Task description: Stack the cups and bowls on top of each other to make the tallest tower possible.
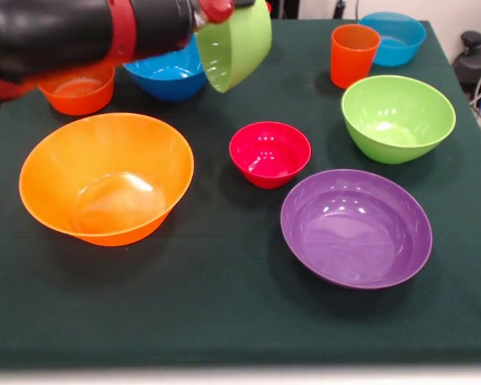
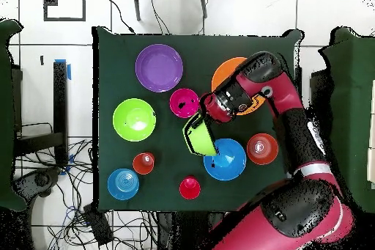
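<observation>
My gripper (image 1: pixel 214 11) is shut on the rim of a lime green bowl (image 1: pixel 234 44) and holds it tilted on its side in the air, just beside the blue bowl (image 1: pixel 167 79). In the overhead view the gripper (image 2: pixel 201 118) and the held bowl (image 2: pixel 198 137) are between the small red bowl (image 2: pixel 184 103) and the blue bowl (image 2: pixel 225 160). The second lime green bowl (image 1: pixel 397 116), purple bowl (image 1: pixel 355 227), large orange bowl (image 1: pixel 104 176), small red bowl (image 1: pixel 269 152), small orange-red bowl (image 1: pixel 78 90), light blue bowl (image 1: pixel 394 38) and orange cup (image 1: pixel 354 53) stand apart on the table. The red cup (image 2: pixel 190 187) shows in the overhead view.
The dark green table cloth (image 1: pixel 224 321) covers the whole table. My arm (image 1: pixel 72 32) bends around the small orange-red bowl and reaches over part of the large orange bowl (image 2: pixel 228 75). Cables and chairs lie on the floor around the table.
</observation>
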`<act>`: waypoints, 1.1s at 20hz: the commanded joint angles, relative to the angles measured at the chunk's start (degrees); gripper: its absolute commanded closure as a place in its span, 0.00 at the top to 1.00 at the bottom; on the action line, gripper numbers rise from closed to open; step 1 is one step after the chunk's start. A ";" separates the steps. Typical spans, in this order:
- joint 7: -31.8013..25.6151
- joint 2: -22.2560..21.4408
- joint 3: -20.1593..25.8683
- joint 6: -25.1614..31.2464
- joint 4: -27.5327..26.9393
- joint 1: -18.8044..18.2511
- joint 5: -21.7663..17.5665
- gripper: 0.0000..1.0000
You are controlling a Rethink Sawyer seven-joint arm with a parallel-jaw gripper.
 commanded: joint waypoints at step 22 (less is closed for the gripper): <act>2.12 10.84 3.13 14.17 11.23 -2.69 11.66 0.00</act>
